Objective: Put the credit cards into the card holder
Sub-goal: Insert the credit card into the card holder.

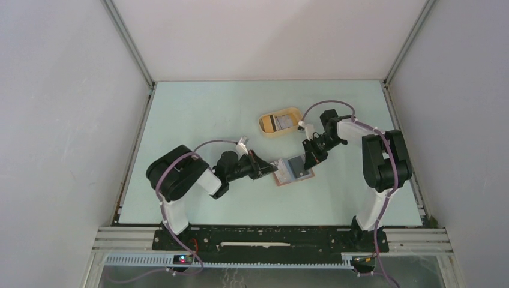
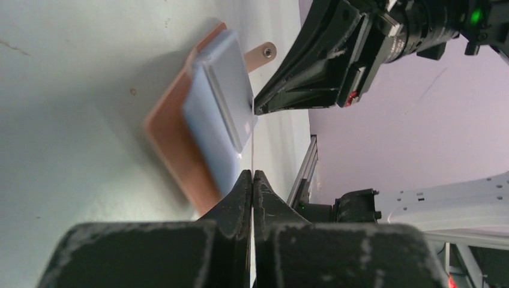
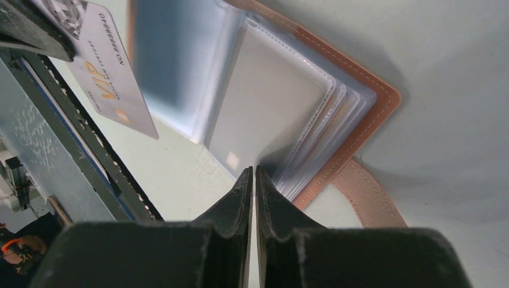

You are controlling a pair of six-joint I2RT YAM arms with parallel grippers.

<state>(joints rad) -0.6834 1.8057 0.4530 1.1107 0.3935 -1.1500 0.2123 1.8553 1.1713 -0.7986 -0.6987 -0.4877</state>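
The card holder point(image 1: 293, 171) lies open on the table point(image 1: 192, 120). Just left of it, the left hand point(image 1: 271, 169) clamps a credit card point(image 3: 114, 78). That card is edge-on in the left wrist view, and its "VIP" print shows only from the right wrist. The right hand point(image 3: 252, 172), jaws nearly together, nips the card holder's clear pocket edge.

The top camera looks down over the whole bench point(image 1: 198, 120). Both wrist cameras closely share the card holder point(image 2: 174, 144).

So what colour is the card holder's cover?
The card holder is reddish-brown with pale stitched edges; right wrist view shows it best.
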